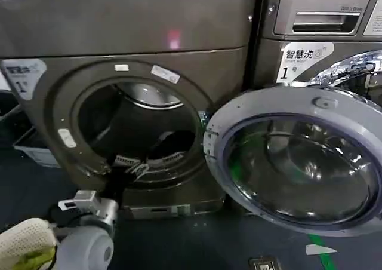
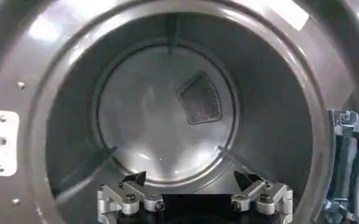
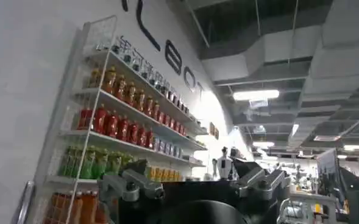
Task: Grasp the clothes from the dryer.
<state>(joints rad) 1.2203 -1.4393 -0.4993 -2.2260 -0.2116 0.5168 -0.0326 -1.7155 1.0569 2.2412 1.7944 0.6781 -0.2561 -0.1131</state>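
Large bronze-grey front-loading dryer point(image 1: 128, 97) fills the left and centre of the head view; round porthole open, small red light on the top panel, white "1" sticker at its upper left. Grey-rimmed round glass door point(image 1: 298, 162) swung wide, sitting at lower right of the frame in front of the neighbouring LG-branded machine point(image 1: 322, 19).

Clothes: cannot tell where they are. The drum in the left wrist view shows bare grey metal with a dark mesh vent patch point(image 2: 199, 98) on the back wall; a dark shape low in the porthole opening in the head view is unclear.

Left gripper point(image 1: 143, 162) in front of the porthole, outside the opening; left arm rises from the lower left corner of the head view. In the left wrist view, left gripper point(image 2: 194, 185) has its fingers spread wide, nothing between them, pointing into the drum.

Right gripper point(image 3: 194, 182) points away from the machines toward a white wire shelf of coloured bottles point(image 3: 115, 122); fingers spread apart, empty.
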